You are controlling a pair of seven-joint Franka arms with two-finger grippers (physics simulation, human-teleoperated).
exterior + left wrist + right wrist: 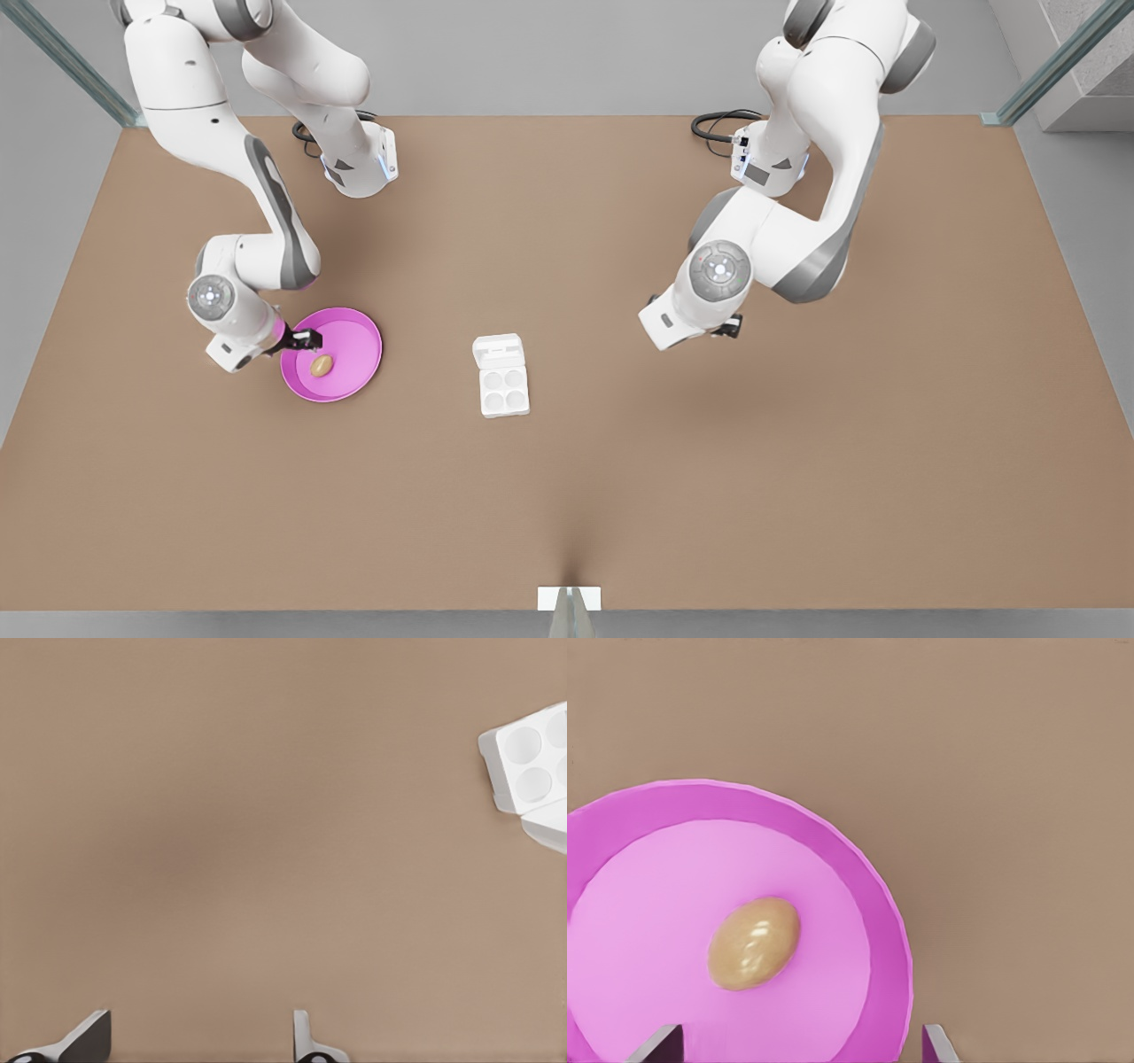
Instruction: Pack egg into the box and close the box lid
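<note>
The right gripper (308, 338), fingers spread and empty, hung above the pink plate (354, 350) holding the egg (321, 364), needing a descent to grasp, while the left gripper (728, 328) waited open left of the open box (503, 376).

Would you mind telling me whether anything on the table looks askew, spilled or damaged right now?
Nothing stands out. The egg lies whole on the pink plate under the open right gripper; the box sits with its box lid open, cups empty. The open left gripper waits nearby.
</note>
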